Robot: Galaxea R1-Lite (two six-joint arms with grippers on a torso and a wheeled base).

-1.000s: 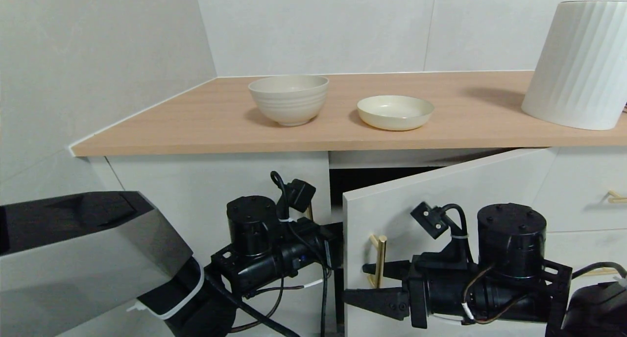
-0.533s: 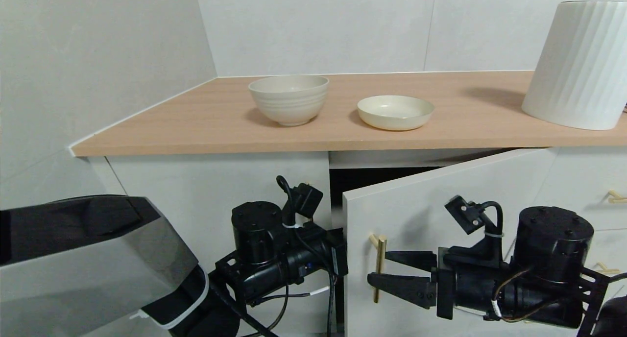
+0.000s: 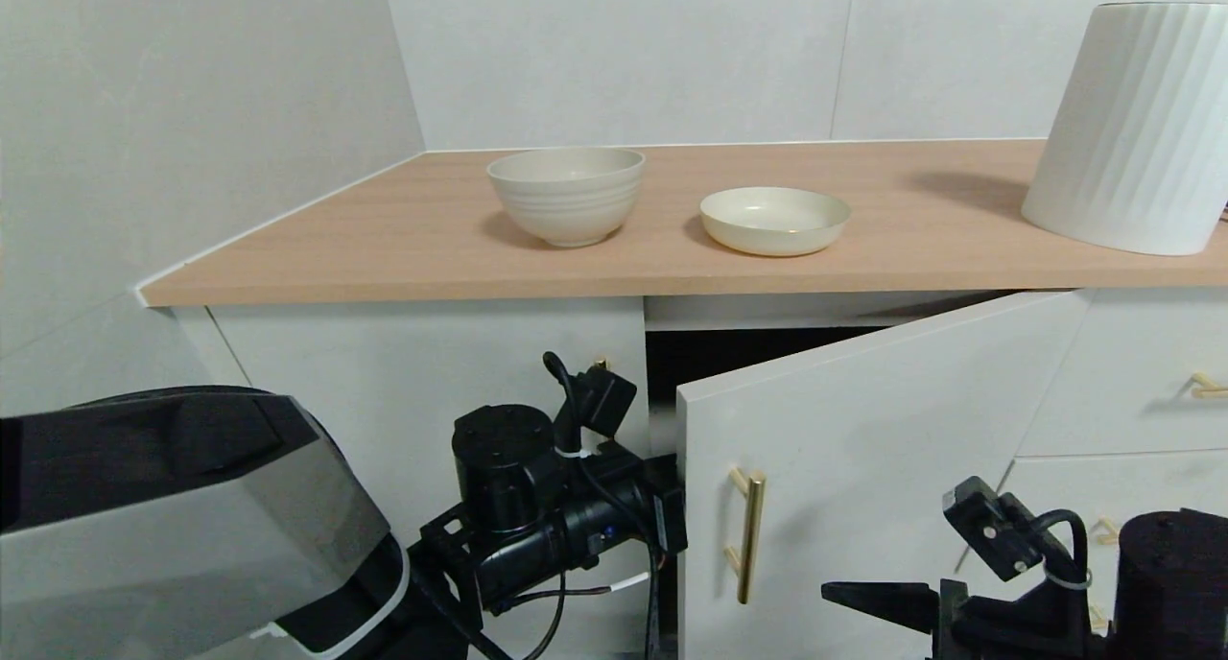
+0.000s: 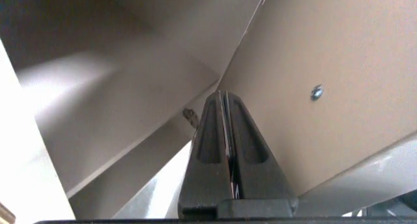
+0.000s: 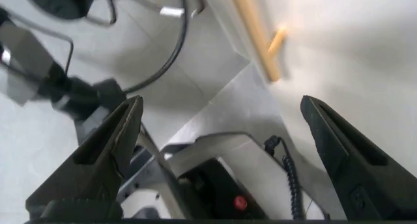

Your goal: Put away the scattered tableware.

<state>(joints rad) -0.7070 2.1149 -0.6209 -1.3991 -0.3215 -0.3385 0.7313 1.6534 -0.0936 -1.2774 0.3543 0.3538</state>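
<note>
Bowl [image 3: 566, 195]: deep, cream-beige, round, with shallow ribbed bands around the outside. It stands upright and empty on the wooden worktop [image 3: 384, 247]. It is high above the left tool [image 4: 223, 97] and well apart from it.

Dish [image 3: 774, 219]: shallow, pale yellow-cream, with a low curved rim and a glossy inside, also empty. It sits on the same worktop just beside the bowl, on the side toward the right tool [image 5: 220, 103], without touching it. It is well above both tools, roughly over the gap between them.

Left tool: its two fingers are pressed flat together with nothing between them. In the head view the wrist sits low in front of the cabinet, and the fingers pass behind the free edge of the cabinet door [image 3: 863, 430]. The left wrist view shows the joined tips pointing into the cabinet, close along the door's inner face, near a small screw [image 4: 316, 92]. Whether the tips touch the door cannot be told.

Right tool: its fingers are spread wide and hold nothing. It is low, in front of the door's outer face and apart from it. The brass bar handle [image 3: 748, 535] lies between the two tools in the head view. In the right wrist view it shows beyond the open fingers, not between them.

The cabinet door stands ajar under the worktop, with a dark gap at its top and free edge.

A white fluted object [image 3: 1132, 128] stands on the worktop far above the right tool, well apart from the dish.
</note>
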